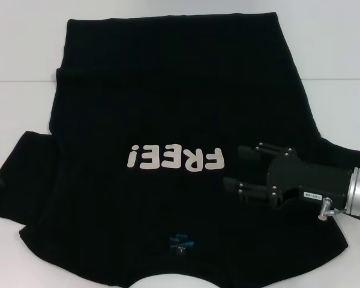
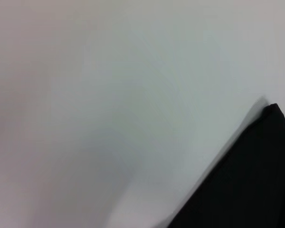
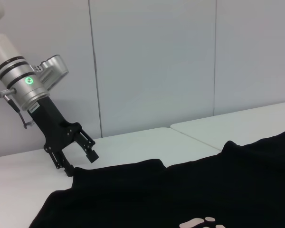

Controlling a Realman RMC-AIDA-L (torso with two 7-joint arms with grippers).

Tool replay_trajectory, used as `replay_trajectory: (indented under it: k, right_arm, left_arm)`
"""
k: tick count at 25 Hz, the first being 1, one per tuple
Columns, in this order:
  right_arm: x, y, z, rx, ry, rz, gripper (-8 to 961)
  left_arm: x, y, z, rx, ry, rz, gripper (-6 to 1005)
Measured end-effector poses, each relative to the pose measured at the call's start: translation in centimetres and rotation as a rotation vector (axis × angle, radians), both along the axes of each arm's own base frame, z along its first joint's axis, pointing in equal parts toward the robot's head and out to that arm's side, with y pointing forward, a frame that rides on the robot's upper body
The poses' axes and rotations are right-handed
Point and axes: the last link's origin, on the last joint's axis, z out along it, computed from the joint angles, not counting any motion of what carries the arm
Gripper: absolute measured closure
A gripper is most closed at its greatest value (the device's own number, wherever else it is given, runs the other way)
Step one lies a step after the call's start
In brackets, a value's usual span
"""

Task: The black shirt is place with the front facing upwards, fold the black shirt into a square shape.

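Right pincer (image 1: 233, 165), fingers spread, hovers over the black shirt (image 1: 168, 108) beside its lettering; left pincer (image 3: 80, 161) spread at the sleeve

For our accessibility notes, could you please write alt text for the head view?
A black shirt with cream "FREE!" lettering lies spread front-up on a white table. The right gripper, fingers open, hovers over it beside the lettering.

white table (image 1: 336, 54), black shirt (image 1: 168, 108) spread flat
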Motion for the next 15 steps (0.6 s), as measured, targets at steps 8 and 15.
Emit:
replay_trajectory:
  k: [8, 15]
  right_arm:
    - [0.0, 0.0, 0.0, -0.001, 0.001, 0.002, 146]
    - [0.1, -0.1, 0.1, 0.001, 0.000, 0.001, 147]
  left_arm:
    - [0.4, 0.7, -0.6, 0.001, -0.011, -0.013, 122]
    - [0.7, 1.1, -1.0, 0.002, -0.009, -0.022, 139]
